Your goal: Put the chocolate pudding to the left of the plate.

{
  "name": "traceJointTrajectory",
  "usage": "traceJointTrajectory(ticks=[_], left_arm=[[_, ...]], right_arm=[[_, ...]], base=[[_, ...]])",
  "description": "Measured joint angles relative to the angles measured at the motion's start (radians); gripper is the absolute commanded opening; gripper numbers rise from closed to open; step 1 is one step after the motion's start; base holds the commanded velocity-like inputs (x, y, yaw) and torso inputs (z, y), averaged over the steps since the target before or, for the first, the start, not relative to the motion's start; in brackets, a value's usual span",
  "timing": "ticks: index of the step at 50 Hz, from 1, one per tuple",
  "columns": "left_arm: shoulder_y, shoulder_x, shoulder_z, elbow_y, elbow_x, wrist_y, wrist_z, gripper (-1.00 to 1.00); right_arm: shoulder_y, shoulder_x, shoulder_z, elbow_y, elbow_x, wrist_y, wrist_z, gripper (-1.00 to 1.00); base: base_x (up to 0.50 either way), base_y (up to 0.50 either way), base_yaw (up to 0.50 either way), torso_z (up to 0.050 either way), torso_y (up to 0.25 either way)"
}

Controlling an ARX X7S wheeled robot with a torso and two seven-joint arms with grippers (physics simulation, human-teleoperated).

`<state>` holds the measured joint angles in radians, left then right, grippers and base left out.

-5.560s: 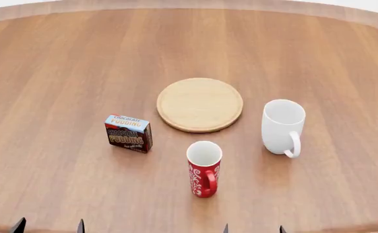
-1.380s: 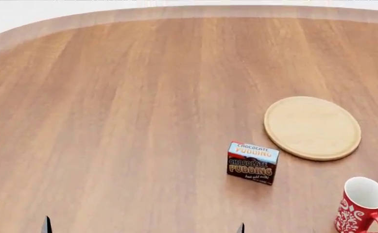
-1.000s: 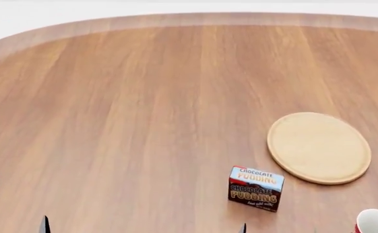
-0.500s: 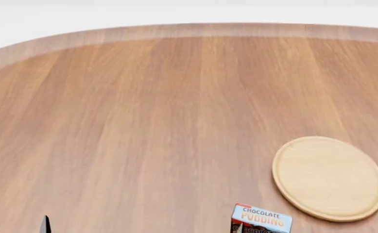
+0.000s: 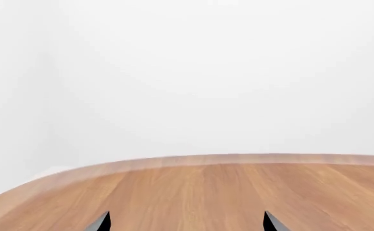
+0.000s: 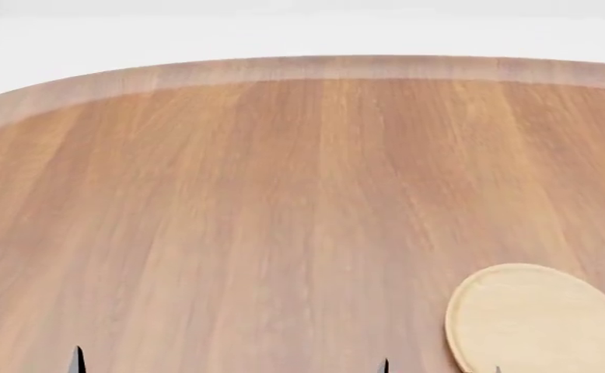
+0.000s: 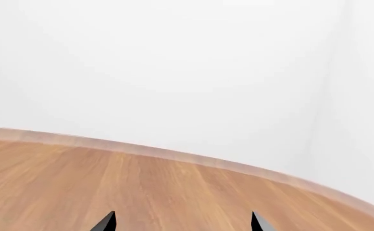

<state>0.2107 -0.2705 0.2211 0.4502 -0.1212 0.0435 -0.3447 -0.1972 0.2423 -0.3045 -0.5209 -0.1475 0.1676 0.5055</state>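
Observation:
The chocolate pudding is out of view in every frame. The plate (image 6: 536,322), a pale round wooden disc, lies at the bottom right of the head view, cut off by the frame edge. My left gripper (image 5: 187,222) is open over bare table wood, with nothing between its tips. My right gripper (image 7: 182,222) is also open and empty above the table. In the head view only dark fingertips (image 6: 76,359) poke up at the bottom edge, with another one (image 6: 385,365) just left of the plate.
The wooden table (image 6: 281,194) fills the head view, and its curved far edge (image 6: 313,68) meets a white background. Both wrist views look across the table (image 5: 206,192) toward its rim (image 7: 174,154) and white walls.
The head view has kept tilting up: the pudding slid down and out of the bottom edge, the plate dropped into the bottom right corner, and the red mug left the frame earlier.

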Motion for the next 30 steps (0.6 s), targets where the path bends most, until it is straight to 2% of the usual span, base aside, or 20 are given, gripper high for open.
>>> traceJointTrajectory(ticks=[21, 30], left_arm=[[-0.009, -0.009, 0.011, -0.013, -0.008, 0.006, -0.012, 1.00], [-0.010, -0.014, 0.014, -0.018, -0.012, 0.010, -0.016, 1.00]], right_arm=[[0.006, 0.012, -0.010, 0.006, 0.009, -0.003, 0.013, 1.00], [0.017, 0.032, 0.012, -0.017, 0.052, 0.014, -0.005, 1.00]], base=[[0.29, 0.00, 0.00, 0.000, 0.000], [0.00, 0.00, 0.00, 0.000, 0.000]])
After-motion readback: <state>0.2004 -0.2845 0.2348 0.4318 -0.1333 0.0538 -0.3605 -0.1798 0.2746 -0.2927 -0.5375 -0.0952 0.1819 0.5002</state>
